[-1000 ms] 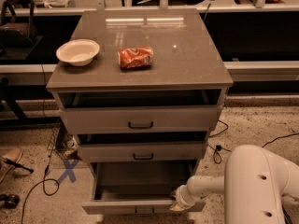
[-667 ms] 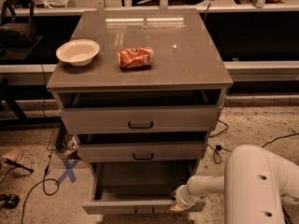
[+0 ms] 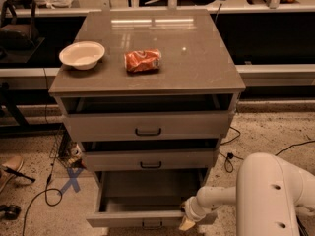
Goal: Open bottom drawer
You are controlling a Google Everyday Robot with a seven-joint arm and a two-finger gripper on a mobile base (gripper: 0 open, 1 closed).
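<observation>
Bottom drawer (image 3: pixel 123 219) is lowest of three, pulled well out. Looks rigid and empty, so likely light on its slides; best hold is centre handle (image 3: pixel 151 224). Gripper (image 3: pixel 188 222) is at the front's right end; can't tell its grip state.

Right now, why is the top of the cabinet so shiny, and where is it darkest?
Camera view: glare shows as pale stripes at the back of the cabinet top. The gaps above the top drawer and the middle drawer are in deep shadow. The bottom drawer, pulled out, is dim inside. The gripper sits at the right of its front.
</observation>
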